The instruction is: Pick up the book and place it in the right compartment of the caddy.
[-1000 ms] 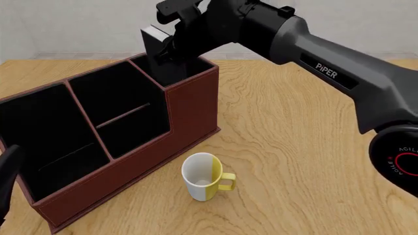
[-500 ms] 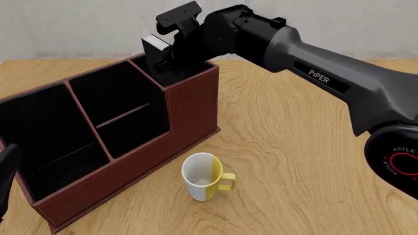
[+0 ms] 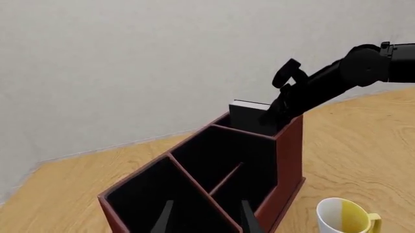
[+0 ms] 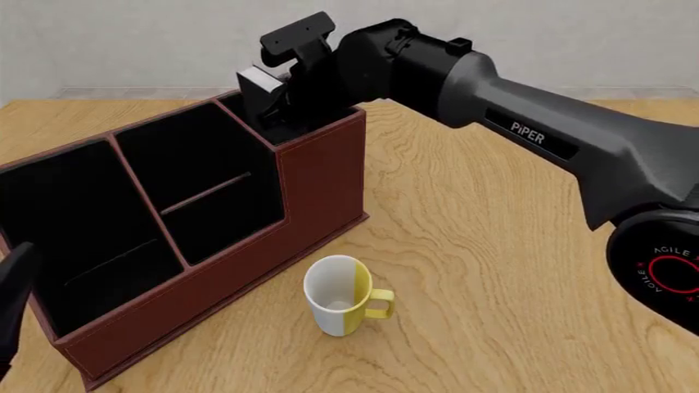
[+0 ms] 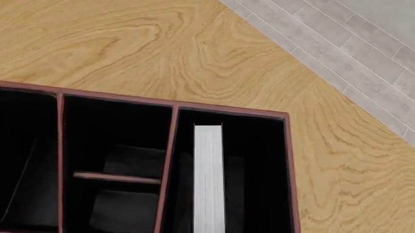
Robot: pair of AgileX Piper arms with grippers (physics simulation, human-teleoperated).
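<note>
**Book upright in the caddy's narrow end section**

Front view: right gripper (image 4: pixel 278 97) is at 12 o'clock, over the tall end of the caddy (image 4: pixel 317 184). The book (image 4: pixel 259 86) stands upright in the right compartment (image 4: pixel 300 119), top edge poking above the rim. Fingers are hidden behind the wrist; can't tell if they clamp the book. Mug (image 4: pixel 344 295) sits on the table (image 4: pixel 492 246) at 6 o'clock, near the caddy's front wall. Left gripper (image 4: pixel 9 299) is only a dark sliver at 8 o'clock.

Left wrist view: left fingers (image 3: pixel 162 219) are spread apart, nothing between them, caddy beyond. Book top shows at the far end.

Right wrist view: book's page edge (image 5: pixel 209 177) sits inside the end section, looking straight down.
</note>
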